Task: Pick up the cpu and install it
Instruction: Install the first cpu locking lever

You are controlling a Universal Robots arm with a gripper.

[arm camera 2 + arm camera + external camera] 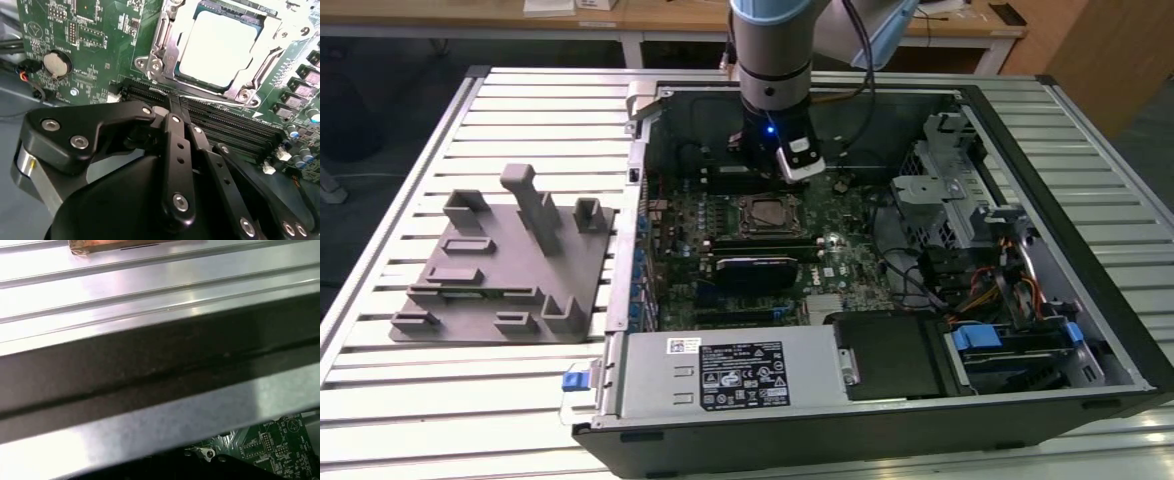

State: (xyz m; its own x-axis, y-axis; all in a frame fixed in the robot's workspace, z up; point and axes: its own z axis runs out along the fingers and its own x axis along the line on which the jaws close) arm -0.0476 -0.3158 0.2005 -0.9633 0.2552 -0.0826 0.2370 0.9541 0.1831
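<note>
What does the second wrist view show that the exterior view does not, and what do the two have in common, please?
Only the second wrist view gives the close detail: the silvery cpu seated in its metal socket frame, a round coin battery, and the gripper's black linkage. Only the exterior view takes in the grey fixture, the slatted table and the whole computer case. Both show the green motherboard with the socket.
</note>
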